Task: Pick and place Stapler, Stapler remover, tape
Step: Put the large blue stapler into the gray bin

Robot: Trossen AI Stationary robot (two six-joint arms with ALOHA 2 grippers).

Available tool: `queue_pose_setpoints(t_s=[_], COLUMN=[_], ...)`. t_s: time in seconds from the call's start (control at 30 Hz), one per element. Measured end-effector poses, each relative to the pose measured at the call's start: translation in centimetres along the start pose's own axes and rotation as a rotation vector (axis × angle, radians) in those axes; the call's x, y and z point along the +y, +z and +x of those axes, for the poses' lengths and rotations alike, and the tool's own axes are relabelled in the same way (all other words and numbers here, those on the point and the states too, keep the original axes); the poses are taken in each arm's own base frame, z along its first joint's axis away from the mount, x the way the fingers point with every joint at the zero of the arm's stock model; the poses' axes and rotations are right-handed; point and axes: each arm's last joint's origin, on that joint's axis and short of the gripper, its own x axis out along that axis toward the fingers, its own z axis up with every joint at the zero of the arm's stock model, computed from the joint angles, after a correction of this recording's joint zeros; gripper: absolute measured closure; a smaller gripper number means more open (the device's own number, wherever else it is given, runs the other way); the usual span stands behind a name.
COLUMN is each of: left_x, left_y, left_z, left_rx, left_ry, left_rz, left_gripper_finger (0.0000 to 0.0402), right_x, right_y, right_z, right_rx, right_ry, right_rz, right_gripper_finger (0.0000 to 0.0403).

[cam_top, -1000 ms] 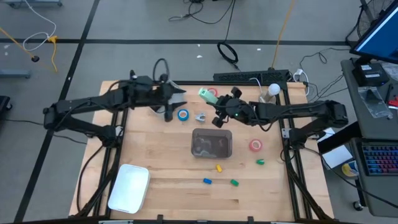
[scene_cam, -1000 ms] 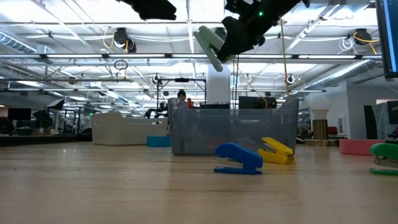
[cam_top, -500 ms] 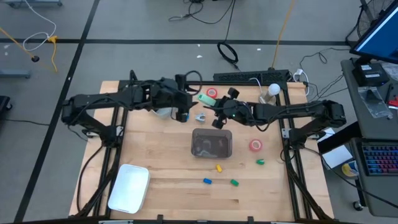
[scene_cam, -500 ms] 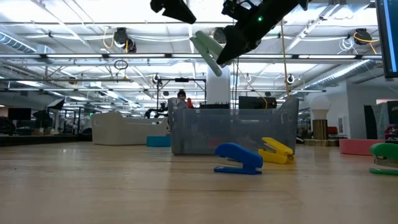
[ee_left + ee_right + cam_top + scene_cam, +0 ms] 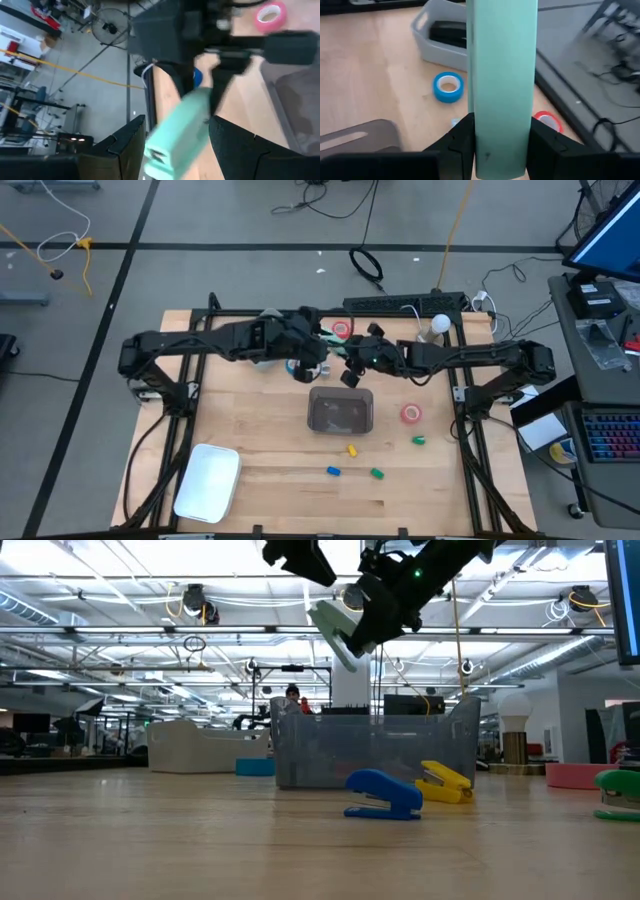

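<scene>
Since the earlier frames the left arm had swung across the table toward three o'clock, bringing the left gripper [image 5: 318, 352] right up beside the right gripper [image 5: 345, 355], beyond the far edge of the grey bin [image 5: 341, 411]. The right gripper had barely shifted and stayed clamped on the mint-green stapler [image 5: 502, 85]. The left gripper's fingers [image 5: 240, 145] were spread wide, one on each side of the stapler's free end, not closed on it.

The stapler [image 5: 334, 622] hung in the air beyond the bin. In the low view its long axis ran from about ten o'clock, the free end, down to four o'clock, into the right gripper. A blue stapler [image 5: 384, 795] and a yellow one [image 5: 443, 782] lay on the table [image 5: 260, 460], a pink tape roll [image 5: 411, 413] at the bin's three o'clock.
</scene>
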Motion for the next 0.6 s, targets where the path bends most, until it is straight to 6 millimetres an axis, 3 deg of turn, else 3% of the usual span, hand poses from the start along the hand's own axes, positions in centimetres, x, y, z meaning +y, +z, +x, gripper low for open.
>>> queue_pose_setpoints(t_s=[0.6], left_x=[-0.8], left_y=[-0.2], left_z=[1.8], left_rx=[0.065], left_ry=[-0.027], left_rz=[0.071], left_gripper_finger=[0.0183], right_x=[1.5], right_y=[0.0], right_z=[-0.7], right_rx=[-0.021], right_ry=[0.042], right_rz=[-0.006], right_gripper_finger=[0.0287])
